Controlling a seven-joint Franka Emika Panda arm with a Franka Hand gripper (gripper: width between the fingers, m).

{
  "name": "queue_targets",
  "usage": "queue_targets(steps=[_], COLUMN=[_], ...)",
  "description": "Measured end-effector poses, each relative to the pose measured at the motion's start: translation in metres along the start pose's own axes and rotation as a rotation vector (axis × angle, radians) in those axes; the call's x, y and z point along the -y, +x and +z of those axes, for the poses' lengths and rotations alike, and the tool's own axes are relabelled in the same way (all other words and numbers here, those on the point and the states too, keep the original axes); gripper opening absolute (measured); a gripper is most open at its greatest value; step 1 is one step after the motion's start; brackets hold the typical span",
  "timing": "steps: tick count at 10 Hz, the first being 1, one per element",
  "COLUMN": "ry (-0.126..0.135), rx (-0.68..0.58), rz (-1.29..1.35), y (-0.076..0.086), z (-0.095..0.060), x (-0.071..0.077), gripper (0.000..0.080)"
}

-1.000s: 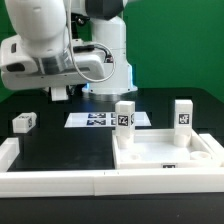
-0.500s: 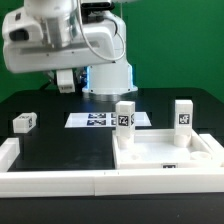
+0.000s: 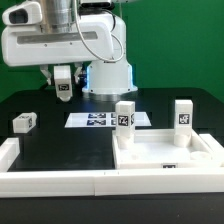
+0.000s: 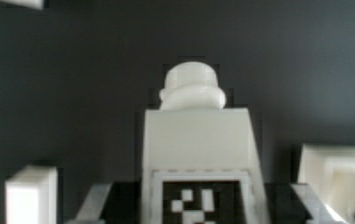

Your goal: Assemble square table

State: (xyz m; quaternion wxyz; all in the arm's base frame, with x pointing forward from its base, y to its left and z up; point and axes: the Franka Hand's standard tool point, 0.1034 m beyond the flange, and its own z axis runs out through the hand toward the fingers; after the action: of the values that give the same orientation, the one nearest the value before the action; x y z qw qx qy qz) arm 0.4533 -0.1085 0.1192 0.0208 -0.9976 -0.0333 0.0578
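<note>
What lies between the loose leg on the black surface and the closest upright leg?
Only the marker board lies between loose leg and upright leg, seen in the exterior view.

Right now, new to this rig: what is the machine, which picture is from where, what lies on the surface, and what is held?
The white robot arm ends in a two-finger hand. One picture looks on from outside; the other comes from a camera on the wrist. The hand is shut on a small white tagged block leg, held above the black table. On it lie a large white square plastic panel carrying two upright legs, a loose leg, and the flat white marker board.
</note>
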Motion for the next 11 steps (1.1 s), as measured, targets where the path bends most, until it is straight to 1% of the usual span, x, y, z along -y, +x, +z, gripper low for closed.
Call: queue_targets(steps=[1,2,3,4,6,8,9,10,11], ry=[0.012,-0.002,-0.016,-0.031,-0.044,-0.044,-0.066,-0.065,-0.013], rx=[0.009,-0.020,-0.053,-0.094,-0.123,-0.122,-0.196,-0.233,-0.246], rz=[0.005,0.002,-0.016,-0.032,-0.060,-0.060,-0.072,-0.049,0.012], y=[0.011,0.031,0.046,0.057,0.058,0.058,0.064,0.061,0.062], z=[-0.004,-0.009,-0.014,-0.018,-0.017,-0.017,-0.019,-0.015,-0.010], x=[0.014,0.021,0.025,0.026,0.025,0.026,0.021,0.021,0.034], gripper=[0.0287,0.0287,0.0287,0.0287,0.0287,0.0287,0.0287,0.0287,0.0287])
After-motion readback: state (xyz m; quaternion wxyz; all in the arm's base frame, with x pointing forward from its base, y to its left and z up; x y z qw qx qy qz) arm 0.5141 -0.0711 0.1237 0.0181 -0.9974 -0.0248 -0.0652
